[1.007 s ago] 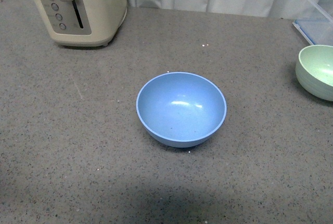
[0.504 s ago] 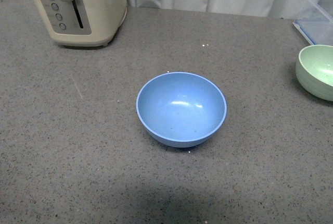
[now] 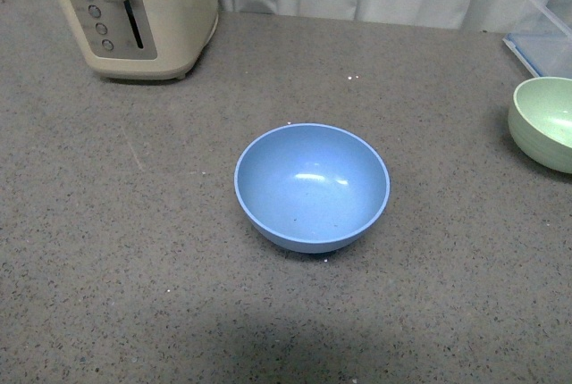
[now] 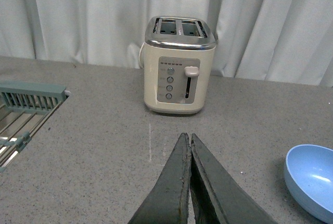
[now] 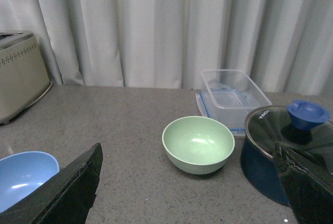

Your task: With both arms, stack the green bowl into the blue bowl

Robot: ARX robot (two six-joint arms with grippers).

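The blue bowl (image 3: 312,187) stands upright and empty in the middle of the grey counter; it also shows as the blue bowl (image 4: 312,179) in the left wrist view and the blue bowl (image 5: 23,176) in the right wrist view. The green bowl (image 3: 545,122) sits at the counter's right edge, cut off by the frame. In the right wrist view the green bowl (image 5: 198,144) lies ahead of my open right gripper (image 5: 190,153), which holds nothing. My left gripper (image 4: 188,139) is shut and empty, short of the toaster, with the blue bowl off to one side. Neither arm shows in the front view.
A cream toaster (image 3: 134,11) stands at the back left. A clear plastic container (image 5: 232,98) sits behind the green bowl, and a dark blue pot with a glass lid (image 5: 289,146) is beside it. A teal dish rack (image 4: 23,114) shows in the left wrist view. White curtains hang behind.
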